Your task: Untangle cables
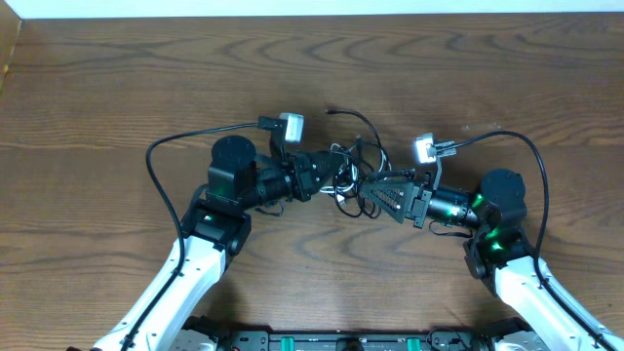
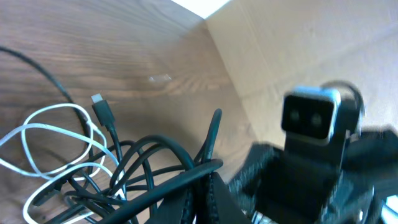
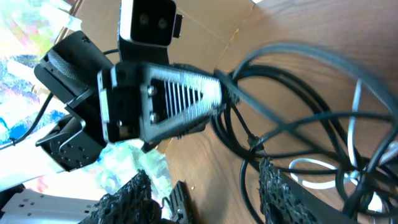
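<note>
Cables (image 1: 353, 180), where?
— Bunched mid table (image 1: 117, 88), black with one white, between both grippers.
— Left gripper (image 1: 327, 177)?
— Clenched on black cables.
— Right gripper (image 1: 370, 193)?
— Jaws apart at the bunch, gripping nothing.

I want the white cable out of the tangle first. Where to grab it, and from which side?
Probably the white cable at its outer loop, from above: it hangs open in the air, though black cables cross it; further in it threads through them.
</note>
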Controlling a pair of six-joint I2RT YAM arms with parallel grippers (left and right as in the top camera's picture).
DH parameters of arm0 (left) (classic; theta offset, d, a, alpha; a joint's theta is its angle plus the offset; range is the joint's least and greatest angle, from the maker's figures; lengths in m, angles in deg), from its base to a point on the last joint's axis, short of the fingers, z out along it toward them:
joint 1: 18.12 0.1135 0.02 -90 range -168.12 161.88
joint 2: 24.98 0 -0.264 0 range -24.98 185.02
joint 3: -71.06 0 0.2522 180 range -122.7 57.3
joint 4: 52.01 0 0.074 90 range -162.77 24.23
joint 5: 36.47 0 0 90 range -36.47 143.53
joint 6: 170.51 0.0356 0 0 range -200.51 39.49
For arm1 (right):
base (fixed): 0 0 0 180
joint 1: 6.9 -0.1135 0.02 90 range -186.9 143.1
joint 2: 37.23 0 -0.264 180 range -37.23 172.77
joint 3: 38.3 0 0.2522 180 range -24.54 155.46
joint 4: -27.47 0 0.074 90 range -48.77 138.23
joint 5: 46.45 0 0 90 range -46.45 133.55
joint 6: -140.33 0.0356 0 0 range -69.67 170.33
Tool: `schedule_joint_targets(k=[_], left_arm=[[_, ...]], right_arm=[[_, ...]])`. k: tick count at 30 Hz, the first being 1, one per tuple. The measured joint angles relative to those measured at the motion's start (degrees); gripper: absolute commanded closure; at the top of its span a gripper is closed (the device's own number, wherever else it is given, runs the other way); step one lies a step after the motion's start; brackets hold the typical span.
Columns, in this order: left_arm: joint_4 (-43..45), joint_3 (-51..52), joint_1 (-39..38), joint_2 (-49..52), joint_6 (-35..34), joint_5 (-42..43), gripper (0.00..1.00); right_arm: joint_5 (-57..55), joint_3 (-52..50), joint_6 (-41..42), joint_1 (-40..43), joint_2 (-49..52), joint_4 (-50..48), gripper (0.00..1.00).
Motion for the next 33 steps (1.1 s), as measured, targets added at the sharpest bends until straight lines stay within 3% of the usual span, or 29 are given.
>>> schedule_joint_targets(k=[5,11,18,25,33], left_arm=[[-1.8,0.0,1.9,0.0,-13.8,-6.2,0.92],[-14.9,-0.1,5.3,0.0,-37.9,-16.0,0.92],[-22.3,-0.1,5.4,0.0,-57.5,-21.4,0.92],[-22.6,-0.1,5.4,0.0,-69.8,-20.0,0.92],[-22.6,-0.1,5.4,0.0,-73.4,-13.0,0.92]], right_arm=[[-1.4,0.0,0.2,0.0,0.0,4.5,0.46],[-4.6,0.0,-1.3,0.0,0.0,12.6,0.46],[-6.3,0.0,-6.3,-5.3,0.0,15.0,0.37],[-22.0,0.0,-11.7,-13.7,0.0,23.3,0.34],[-37.0,0.0,-13.4,-21.0,0.0,23.7,0.33]])
